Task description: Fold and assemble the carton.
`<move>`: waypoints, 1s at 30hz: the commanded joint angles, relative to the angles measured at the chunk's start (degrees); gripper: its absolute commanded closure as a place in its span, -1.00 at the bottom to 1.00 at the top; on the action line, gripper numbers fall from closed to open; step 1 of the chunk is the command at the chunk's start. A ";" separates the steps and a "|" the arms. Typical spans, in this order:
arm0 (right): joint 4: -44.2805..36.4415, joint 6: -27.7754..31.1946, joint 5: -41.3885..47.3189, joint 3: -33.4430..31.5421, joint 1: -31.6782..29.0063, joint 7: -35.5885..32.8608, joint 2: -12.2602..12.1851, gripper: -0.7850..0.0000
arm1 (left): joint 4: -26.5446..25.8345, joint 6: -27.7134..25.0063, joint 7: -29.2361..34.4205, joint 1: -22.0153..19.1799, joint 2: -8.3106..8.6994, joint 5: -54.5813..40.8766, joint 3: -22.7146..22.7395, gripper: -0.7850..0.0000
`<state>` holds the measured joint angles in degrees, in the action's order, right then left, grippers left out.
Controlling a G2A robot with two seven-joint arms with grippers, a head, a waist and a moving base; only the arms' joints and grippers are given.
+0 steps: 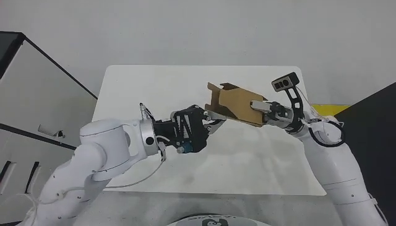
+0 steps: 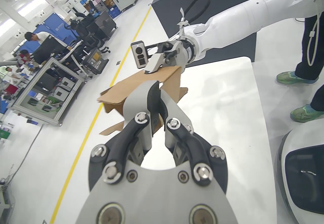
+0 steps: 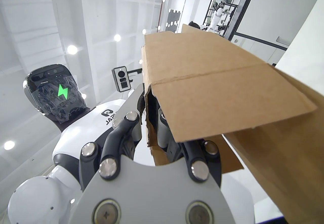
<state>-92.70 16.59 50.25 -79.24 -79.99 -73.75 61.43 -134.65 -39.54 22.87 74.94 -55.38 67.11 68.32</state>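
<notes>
In right claw, the carton is pinched

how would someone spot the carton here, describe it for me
Start at the white table. Just right of its middle, the left gripper and right gripper face each other. The carton is the opened-up brown cardboard piece clamped in the right gripper, flaps loose, the only brown thing there.

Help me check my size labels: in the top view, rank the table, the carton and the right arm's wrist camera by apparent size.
1. table, largest by far.
2. carton.
3. wrist camera, clearly smallest.
Nearness to the camera does not alter this order.
</notes>
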 commanded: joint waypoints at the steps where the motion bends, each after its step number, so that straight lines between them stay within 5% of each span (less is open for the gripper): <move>1: -0.01 0.20 -0.15 -0.27 0.10 -1.28 -0.06 1.00 | 0.00 -0.24 -0.09 0.62 0.22 -0.03 2.18 1.00; 9: -0.89 1.58 0.77 -0.30 0.35 -5.29 -0.05 1.00 | 0.00 -1.36 -0.52 3.40 0.80 -0.33 7.20 1.00; 30: -3.04 2.64 -3.36 1.15 1.14 -8.12 -0.07 1.00 | 0.00 -1.52 0.25 1.72 0.49 -0.19 3.15 1.00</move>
<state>-95.65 19.13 46.83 -78.12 -78.85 -81.63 61.36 -134.65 -41.13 22.81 76.74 -54.91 66.67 71.35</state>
